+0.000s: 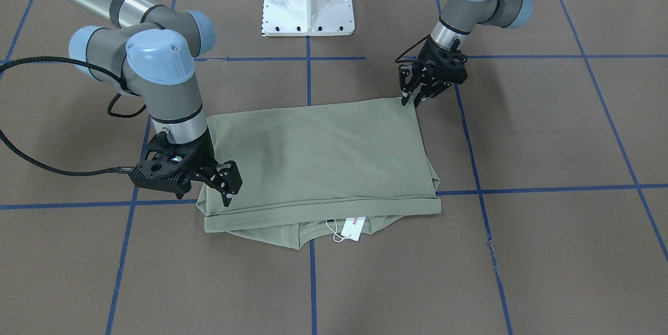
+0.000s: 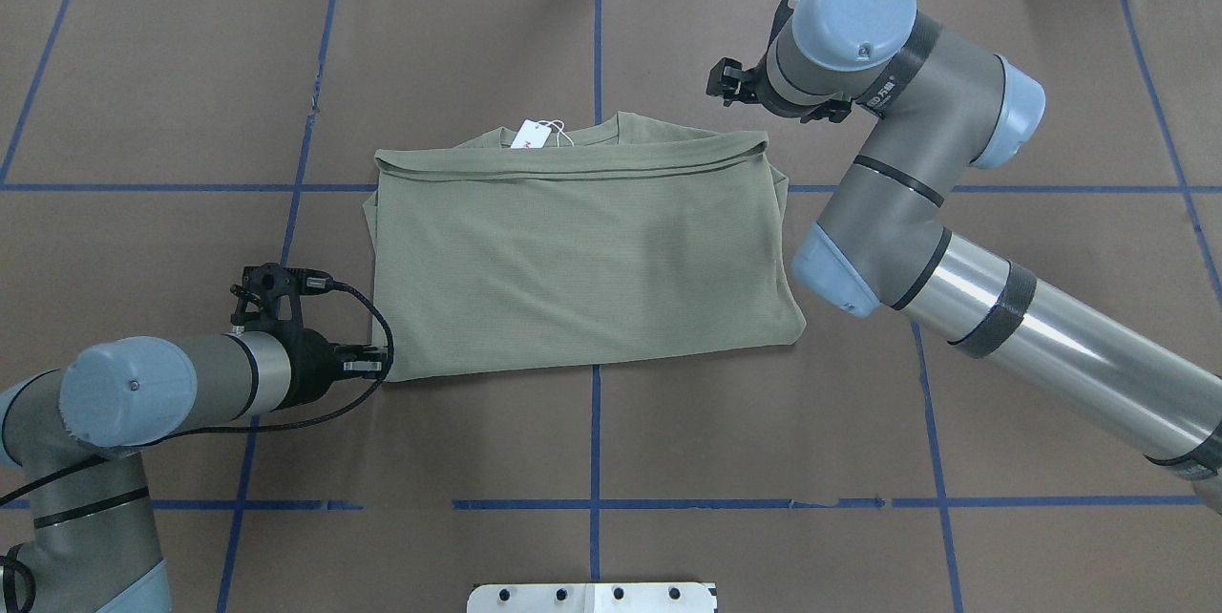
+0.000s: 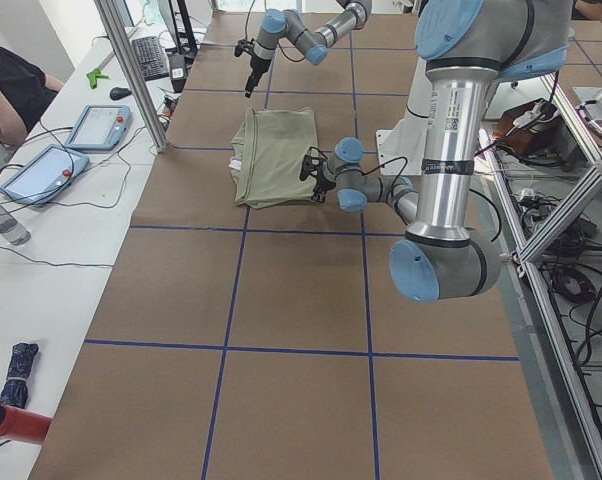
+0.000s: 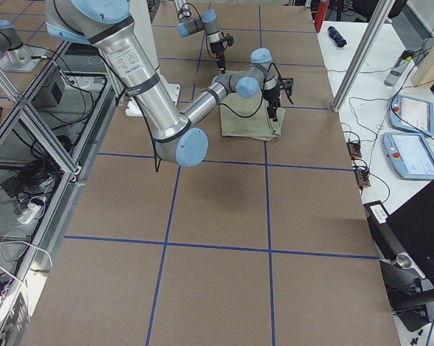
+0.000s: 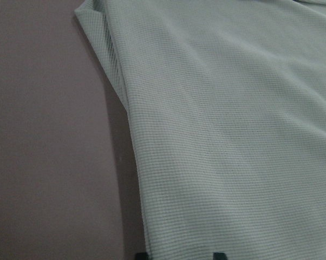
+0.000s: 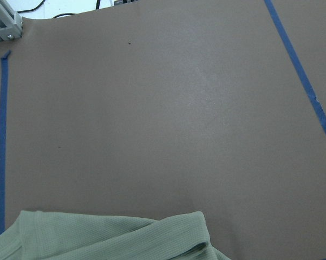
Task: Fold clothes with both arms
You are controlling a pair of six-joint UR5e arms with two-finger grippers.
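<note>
Left gripper (image 2: pixel 370 365): at the shirt's near left corner, fingers spread, tips astride the side edge in the wrist view, nothing pinched.
Shirt (image 2: pixel 582 250): flat folded rectangle mid-table, long axis left–right, collar and tag (image 2: pixel 531 134) at the far edge.
Right gripper (image 1: pixel 228 187): at the far right corner, fingers look parted, empty.
Judgement: each arm is nearest its own diagonal corner. The table (image 2: pixel 764 422) gives open room on every side.

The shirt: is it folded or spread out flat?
Folded. The shirt is a compact rectangle, no sleeves showing; its hem lies doubled over near the neck, beside the tag.
</note>
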